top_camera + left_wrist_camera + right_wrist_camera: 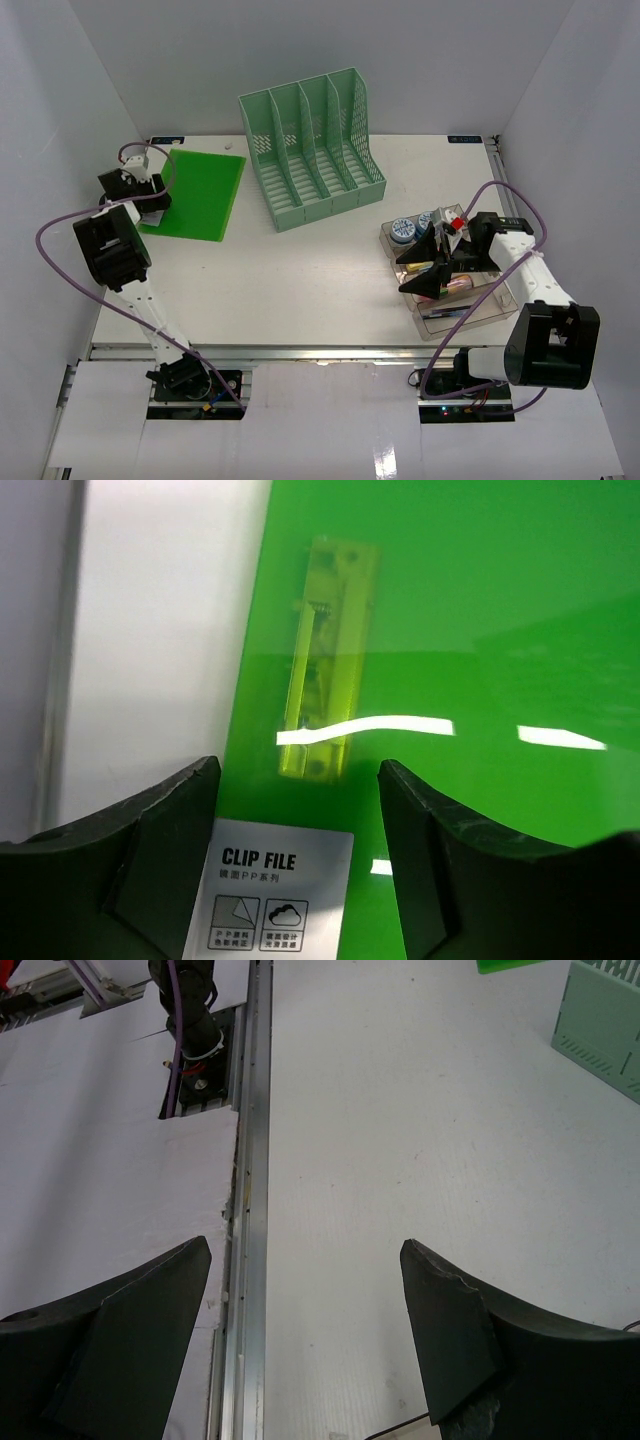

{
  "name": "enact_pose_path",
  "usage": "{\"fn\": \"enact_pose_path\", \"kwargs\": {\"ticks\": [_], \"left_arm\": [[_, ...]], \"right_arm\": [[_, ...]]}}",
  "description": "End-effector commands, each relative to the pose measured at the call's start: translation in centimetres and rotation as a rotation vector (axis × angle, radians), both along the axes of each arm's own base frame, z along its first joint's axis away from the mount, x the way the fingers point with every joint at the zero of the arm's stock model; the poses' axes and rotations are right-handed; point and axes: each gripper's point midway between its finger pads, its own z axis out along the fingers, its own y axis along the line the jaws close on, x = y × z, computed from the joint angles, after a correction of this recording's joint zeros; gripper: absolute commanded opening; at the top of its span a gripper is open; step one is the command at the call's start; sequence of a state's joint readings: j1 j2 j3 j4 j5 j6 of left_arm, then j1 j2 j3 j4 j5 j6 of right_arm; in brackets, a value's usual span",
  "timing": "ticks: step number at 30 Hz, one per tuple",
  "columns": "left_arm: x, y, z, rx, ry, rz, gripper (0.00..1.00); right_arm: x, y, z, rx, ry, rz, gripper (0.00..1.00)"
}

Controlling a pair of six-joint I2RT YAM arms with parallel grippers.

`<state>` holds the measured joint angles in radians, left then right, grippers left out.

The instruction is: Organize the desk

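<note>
The desk (300, 290) fills the middle of the top view, running from the metal front rail (300, 352) by the arm bases back to the far wall, with white walls close on both sides.

At the far left corner a green clip file (200, 190) lies flat, its left edge close to the desk's left edge and its right edge just short of the file rack (315, 150). The left claw (300, 780) hangs over the file's left margin with its fingers apart, gripping nothing. In the left wrist view they straddle a white label (268, 890) reading "CLIP FILE", with the file's clip bar (325, 660) beyond it and a strip of bare desk to the left.

The green slotted rack stands mid-desk toward the far edge, slots open upward. In front of it a broad bare stretch reaches to the front rail, the widest open room in view.

On the right a clear tray (470, 312) sits angled near the desk's right edge, its near corner not far from the rail. Two blue-topped round items (403, 230) sit at its far end. The right claw (424, 270) is over the tray's left side, fingers spread and nothing between them; its wrist view looks along bare desk and rail.
</note>
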<state>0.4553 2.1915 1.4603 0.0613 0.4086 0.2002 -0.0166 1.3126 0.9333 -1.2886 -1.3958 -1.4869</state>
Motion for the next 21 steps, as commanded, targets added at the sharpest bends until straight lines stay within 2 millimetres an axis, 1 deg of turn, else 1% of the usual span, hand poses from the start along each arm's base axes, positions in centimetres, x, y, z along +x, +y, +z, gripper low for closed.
{"fn": "enact_pose_path", "kwargs": {"ticks": [1, 5, 10, 12, 13, 15, 17, 19, 21], "left_arm": [[-3.2, -2.7, 2.3, -0.121, 0.088, 0.041, 0.73], [-5.8, -4.7, 1.1, -0.246, 0.217, 0.085, 0.69], [-9.9, -7.5, -0.1, -0.37, 0.327, 0.124, 0.72], [-10.9, -8.4, 0.4, -0.401, 0.331, 0.12, 0.73], [-11.5, -9.0, 0.2, -0.429, 0.344, 0.12, 0.73], [-12.0, -9.9, 0.7, -0.478, 0.353, 0.119, 0.73], [-12.6, -10.8, 0.7, -0.535, 0.377, 0.124, 0.72], [-13.6, -11.8, 0.1, -0.587, 0.411, 0.133, 0.73], [-14.1, -12.0, -0.3, -0.604, 0.437, 0.153, 0.73]], "right_arm": [[-0.3, 0.4, 2.4, 0.045, -0.054, 0.002, 0.83], [-0.4, 0.5, 2.5, 0.047, -0.06, 0.009, 0.83], [-0.5, 0.6, 2.6, 0.051, -0.05, 0.007, 0.83], [-0.5, 0.6, 2.6, 0.053, -0.053, 0.007, 0.83], [-0.6, 0.6, 2.6, 0.053, -0.053, 0.007, 0.83], [-0.6, 0.6, 2.7, 0.053, -0.056, 0.007, 0.83], [-0.6, 0.6, 2.7, 0.053, -0.058, 0.007, 0.83], [-1.1, 1.0, 2.7, 0.053, -0.058, 0.03, 0.83], [-1.2, 1.1, 2.7, 0.054, -0.06, 0.037, 0.83]]}}
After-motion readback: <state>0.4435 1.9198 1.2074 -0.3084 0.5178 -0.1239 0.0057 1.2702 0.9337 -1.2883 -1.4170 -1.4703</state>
